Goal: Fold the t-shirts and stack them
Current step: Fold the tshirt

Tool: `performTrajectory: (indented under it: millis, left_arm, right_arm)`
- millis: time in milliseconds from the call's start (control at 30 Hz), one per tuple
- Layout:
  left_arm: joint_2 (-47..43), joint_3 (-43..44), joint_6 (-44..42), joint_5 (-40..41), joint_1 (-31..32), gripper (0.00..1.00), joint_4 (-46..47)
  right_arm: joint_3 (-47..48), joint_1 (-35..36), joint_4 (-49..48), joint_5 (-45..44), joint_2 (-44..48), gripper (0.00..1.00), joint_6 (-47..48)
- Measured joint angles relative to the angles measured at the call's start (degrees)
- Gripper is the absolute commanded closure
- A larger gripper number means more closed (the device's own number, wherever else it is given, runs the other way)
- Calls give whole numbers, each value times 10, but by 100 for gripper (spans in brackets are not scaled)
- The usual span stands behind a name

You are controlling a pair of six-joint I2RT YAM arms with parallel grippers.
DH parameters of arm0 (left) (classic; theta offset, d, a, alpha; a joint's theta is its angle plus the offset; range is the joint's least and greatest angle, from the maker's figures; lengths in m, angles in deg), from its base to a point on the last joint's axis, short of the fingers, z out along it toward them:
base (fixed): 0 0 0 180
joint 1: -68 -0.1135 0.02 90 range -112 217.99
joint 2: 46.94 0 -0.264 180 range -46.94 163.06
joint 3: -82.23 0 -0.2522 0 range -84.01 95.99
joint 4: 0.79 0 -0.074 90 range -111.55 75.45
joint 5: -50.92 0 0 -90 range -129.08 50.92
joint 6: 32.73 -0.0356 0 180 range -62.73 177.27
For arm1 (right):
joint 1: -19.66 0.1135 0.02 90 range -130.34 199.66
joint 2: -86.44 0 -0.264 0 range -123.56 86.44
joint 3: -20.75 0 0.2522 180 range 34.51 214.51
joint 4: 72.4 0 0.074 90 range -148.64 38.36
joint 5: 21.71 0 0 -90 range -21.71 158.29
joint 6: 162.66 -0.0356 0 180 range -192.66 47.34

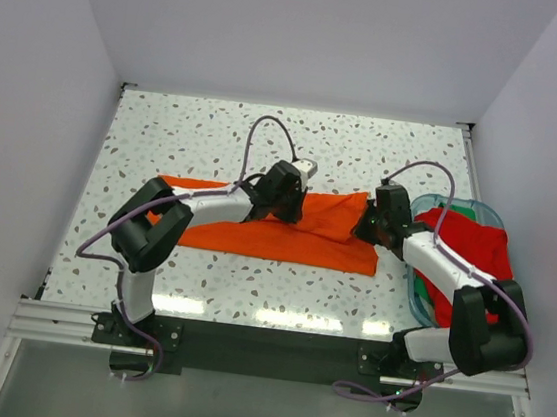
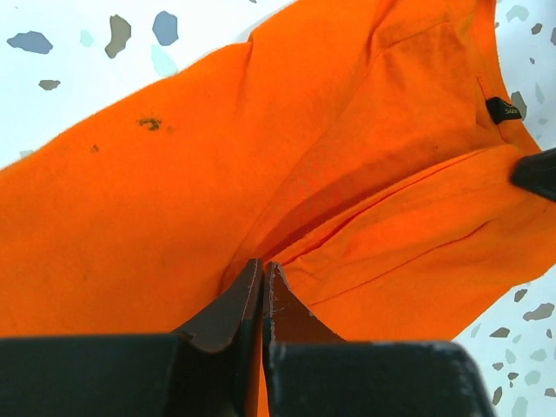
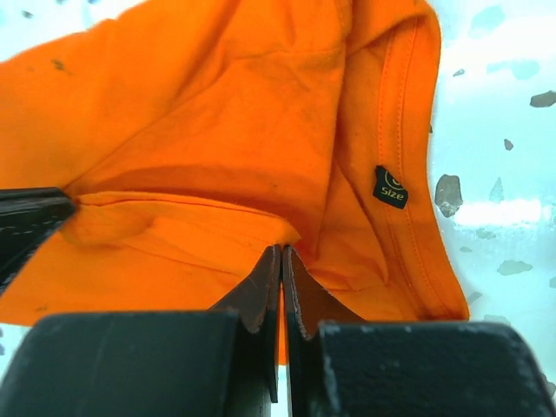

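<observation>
The bright orange t-shirt [image 1: 286,232] lies spread across the middle of the table, partly folded. My left gripper [image 1: 281,201] is shut on a fold of the orange t-shirt [image 2: 174,200] near its upper middle. My right gripper [image 1: 377,230] is shut on the orange t-shirt [image 3: 200,156] at its right end, next to the hem with a black size tag [image 3: 391,188]. The red t-shirt [image 1: 470,252] lies bunched in the clear teal-rimmed bin [image 1: 415,290] at the right.
The speckled white tabletop [image 1: 266,137] is walled in by white panels at the back and sides. The bin stands by the right wall, close beside my right arm. Purple cables loop above both arms.
</observation>
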Motion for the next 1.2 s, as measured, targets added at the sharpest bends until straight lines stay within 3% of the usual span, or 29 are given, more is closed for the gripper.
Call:
performTrajectory:
  millis: [300,467,633,667,767,867,1067,1200]
  left_arm:
    - [-38,-42,0,5,0,100,22]
    - [-45,-65,0,5,0,100,40]
    - [-51,-95,0,2,0,81,56]
    - [-54,-102,0,2,0,70,57]
    - [-65,-123,2,0,0,57,70]
    - [-82,-144,5,1,0,51,87]
    - [-139,-187,10,0,0,52,122]
    - [-163,-187,20,4,0,58,141]
  right_arm:
    - [-21,0,2,24,75,100,9]
    - [-57,0,0,56,93,94,15]
    - [-97,1,-4,81,113,85,18]
    - [-107,1,-5,88,122,78,20]
    - [-122,2,-2,94,141,68,23]
    - [-127,2,4,93,169,65,25]
    - [-118,4,7,67,201,65,16]
    - [-66,4,3,47,121,69,8]
